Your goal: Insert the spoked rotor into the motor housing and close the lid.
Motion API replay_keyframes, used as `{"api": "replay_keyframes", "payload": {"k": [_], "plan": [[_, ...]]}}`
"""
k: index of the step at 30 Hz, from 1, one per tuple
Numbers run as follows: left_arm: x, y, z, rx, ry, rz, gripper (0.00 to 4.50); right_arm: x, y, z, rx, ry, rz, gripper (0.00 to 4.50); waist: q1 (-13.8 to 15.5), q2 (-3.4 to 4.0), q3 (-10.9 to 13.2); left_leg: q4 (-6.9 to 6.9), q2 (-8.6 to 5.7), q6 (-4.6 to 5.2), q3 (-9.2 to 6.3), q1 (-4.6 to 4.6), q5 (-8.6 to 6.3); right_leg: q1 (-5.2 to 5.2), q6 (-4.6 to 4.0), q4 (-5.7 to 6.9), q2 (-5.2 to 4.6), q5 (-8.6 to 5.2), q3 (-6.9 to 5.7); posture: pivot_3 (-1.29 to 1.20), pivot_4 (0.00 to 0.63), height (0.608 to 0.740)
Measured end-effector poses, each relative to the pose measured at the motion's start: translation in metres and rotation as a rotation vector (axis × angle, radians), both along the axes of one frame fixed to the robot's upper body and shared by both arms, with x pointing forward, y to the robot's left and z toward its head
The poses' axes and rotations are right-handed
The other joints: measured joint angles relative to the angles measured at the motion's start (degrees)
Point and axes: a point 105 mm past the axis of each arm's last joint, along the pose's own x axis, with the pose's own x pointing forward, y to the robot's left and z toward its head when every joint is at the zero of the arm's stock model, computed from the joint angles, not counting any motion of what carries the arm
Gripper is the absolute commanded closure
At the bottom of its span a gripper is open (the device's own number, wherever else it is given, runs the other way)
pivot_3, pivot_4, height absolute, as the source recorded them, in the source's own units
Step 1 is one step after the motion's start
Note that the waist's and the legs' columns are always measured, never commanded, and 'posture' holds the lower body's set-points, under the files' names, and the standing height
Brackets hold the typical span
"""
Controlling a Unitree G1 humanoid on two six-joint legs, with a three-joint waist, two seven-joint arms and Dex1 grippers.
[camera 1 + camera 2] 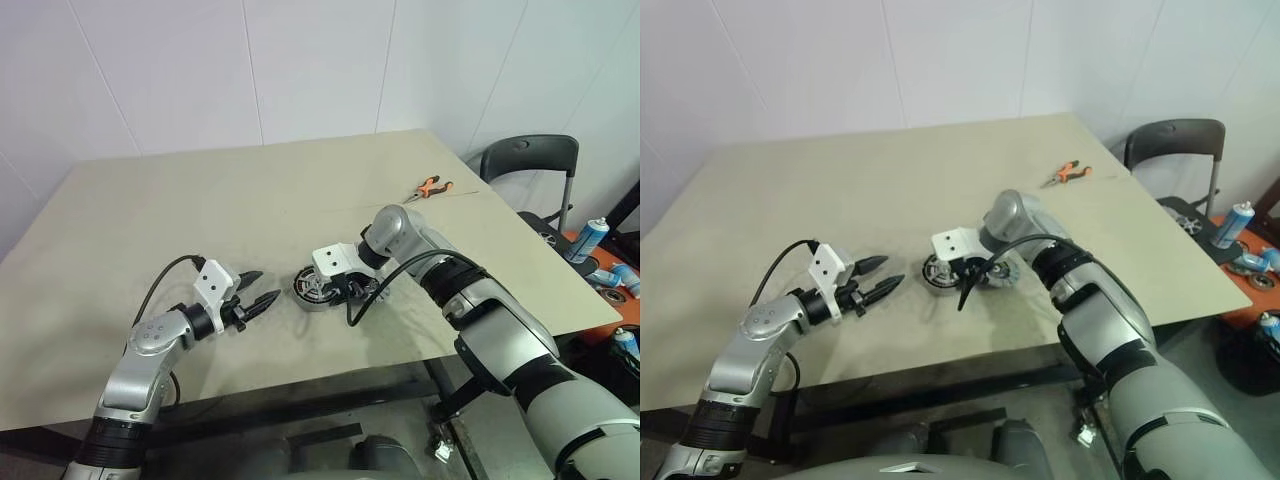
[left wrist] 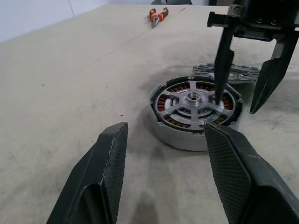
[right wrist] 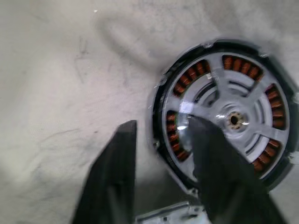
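Observation:
The motor housing (image 2: 182, 135) sits on the table a little right of centre, dark-rimmed, with copper windings around a pale hub. A silver spoked disc, by its look the lid (image 3: 219, 98), lies flat on top of it, the windings showing through its cut-outs. The dull grey toothed spoked rotor (image 2: 233, 72) lies on the table just beyond the housing, partly hidden. My right gripper (image 2: 236, 106) hangs over the housing, pointing down and open. One finger (image 2: 219, 60) touches the disc and the other stands outside the rim. My left gripper (image 1: 268, 285) is open and empty, level, a short way left of the housing.
Orange-handled pliers (image 1: 430, 187) lie at the table's far right. A black chair (image 1: 530, 160) and spray cans (image 1: 590, 240) stand beyond the table's right edge. The table's front edge (image 1: 300, 375) runs close below both arms.

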Motion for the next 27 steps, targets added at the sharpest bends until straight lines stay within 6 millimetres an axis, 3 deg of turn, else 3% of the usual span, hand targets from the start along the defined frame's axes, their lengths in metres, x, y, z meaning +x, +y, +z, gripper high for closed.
{"api": "replay_keyframes", "payload": {"k": [6, 10, 13, 16, 21, 27], "plan": [[0.000, 0.002, -0.003, 0.002, 0.015, -0.004, 1.75, -0.006, -0.013, 0.016, -0.003, -0.043, 0.079, 2.80, 0.3, 0.02, 0.0, -0.02, 0.00, -0.06, 0.01, -0.07, -0.05, -0.02, 0.00, -0.14, -0.03, 0.00, -0.01, 0.00, 0.000, 0.740], [0.001, 0.002, -0.004, 0.002, 0.016, -0.006, 1.75, -0.015, -0.012, 0.040, 0.117, -0.028, 0.065, 2.80, 0.3, 0.00, 0.1, -0.04, 0.00, -0.08, 0.00, -0.11, -0.06, -0.04, 0.02, -0.21, -0.03, 0.01, -0.01, 0.00, 0.000, 0.740], [0.000, 0.002, -0.004, -0.002, 0.018, -0.007, 1.75, -0.013, -0.011, 0.071, 0.302, 0.003, -0.098, 2.80, 0.3, -0.04, 0.1, -0.06, 0.00, -0.08, -0.01, -0.12, -0.06, -0.04, 0.01, -0.22, -0.04, 0.00, -0.01, 0.00, 0.000, 0.740], [0.000, 0.001, -0.004, -0.032, 0.028, -0.008, 1.75, -0.007, -0.022, 0.083, 0.476, 0.072, -0.342, 2.80, 0.9, -0.07, 0.1, -0.09, 0.00, -0.08, -0.02, -0.12, -0.07, -0.02, 0.00, -0.31, -0.05, 0.00, -0.01, 0.00, 0.000, 0.740], [-0.003, 0.001, -0.001, -0.084, 0.068, -0.030, 1.75, -0.008, -0.065, 0.053, 0.604, 0.283, -0.819, 2.80, 1.9, -0.05, 0.2, -0.24, 0.00, -0.07, 0.00, -0.27, -0.07, -0.05, 0.06, -0.65, -0.07, 0.04, -0.03, 0.00, 0.000, 0.740], [0.002, 0.000, 0.008, -0.076, 0.061, -0.058, 1.75, -0.039, -0.106, 0.027, 0.668, 0.569, -1.213, 2.80, 1.7, -0.07, 0.2, -0.68, -0.01, -0.04, 0.11, -0.28, -0.08, -0.15, 0.11, -0.96, -0.12, 0.08, -0.05, 0.00, 0.000, 0.740]]}}
